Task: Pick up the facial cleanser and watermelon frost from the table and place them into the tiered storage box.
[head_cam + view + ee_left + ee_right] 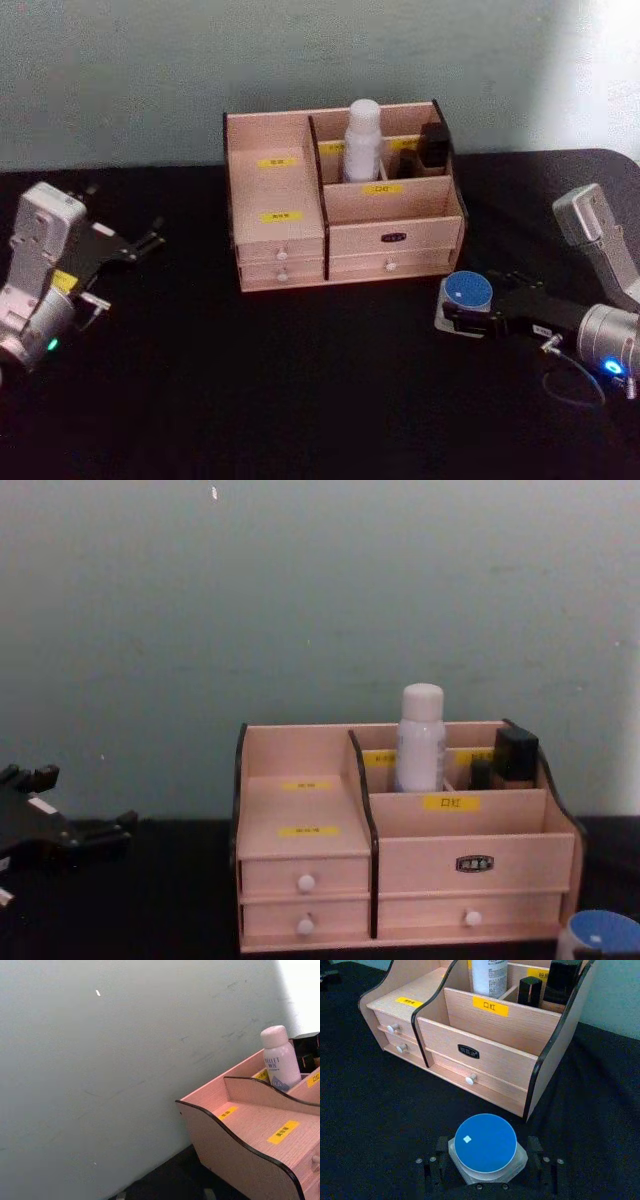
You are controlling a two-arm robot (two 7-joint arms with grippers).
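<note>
The tiered storage box (283,238) stands at the middle back of the black table. A white bottle, the facial cleanser (362,140), stands upright in one of its rear compartments (421,740). The watermelon frost (466,293) is a small clear jar with a round blue lid, to the right of the box's front corner. My right gripper (455,312) is open around it, a finger on each side of the jar (486,1144). My left gripper (152,238) hovers open and empty at the left, well away from the box.
Dark lipstick-like cases (434,145) fill the box's back right compartment beside the bottle. The stepped left compartment (260,1130) and the front right one (490,1035) hold nothing. A pale wall stands close behind the table.
</note>
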